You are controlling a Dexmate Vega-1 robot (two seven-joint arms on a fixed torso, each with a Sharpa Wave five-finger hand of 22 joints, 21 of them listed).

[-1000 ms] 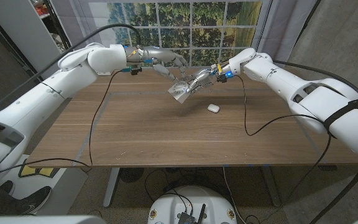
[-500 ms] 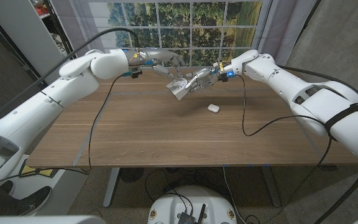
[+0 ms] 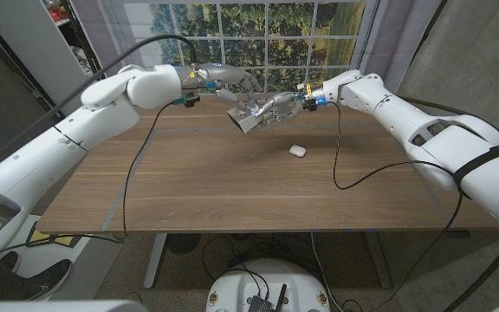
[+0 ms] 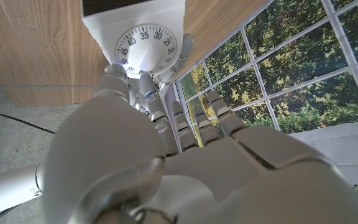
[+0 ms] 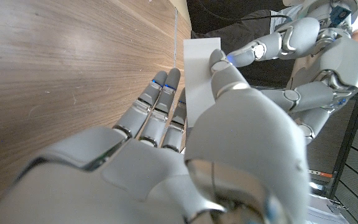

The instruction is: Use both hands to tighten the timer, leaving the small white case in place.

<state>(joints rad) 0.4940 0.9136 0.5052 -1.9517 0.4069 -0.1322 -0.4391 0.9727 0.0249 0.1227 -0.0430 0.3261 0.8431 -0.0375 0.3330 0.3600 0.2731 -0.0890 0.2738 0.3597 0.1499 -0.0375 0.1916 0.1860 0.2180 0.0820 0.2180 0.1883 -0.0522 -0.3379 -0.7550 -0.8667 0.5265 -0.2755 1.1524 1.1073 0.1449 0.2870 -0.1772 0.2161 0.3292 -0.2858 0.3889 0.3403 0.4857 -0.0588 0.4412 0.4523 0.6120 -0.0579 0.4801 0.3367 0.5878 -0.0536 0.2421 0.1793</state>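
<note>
While the timer [image 3: 248, 117] hangs in the air above the far part of the table [image 3: 232, 191], I have both hands on it, so the pick-up looks done and the winding itself is what I judge to be under way or just starting. My right hand [image 3: 277, 107] grasps the white body from the side; the right wrist view shows its fingers [image 5: 157, 99] lying along one face of the timer [image 5: 201, 74] with the thumb wrapped over the edge. My left hand [image 3: 228, 82] reaches in from the other side, and in the left wrist view its fingertips [image 4: 146, 81] pinch around the round dial [image 4: 145, 46]. I can read 25, 35 and 45 on that dial, but I cannot tell where the pointer sits, so I cannot say how much turning is left. The small white case [image 3: 296, 150] lies on the table nearer me than the timer and a little toward my right arm, well apart from both hands and untouched, as the job asks.
</note>
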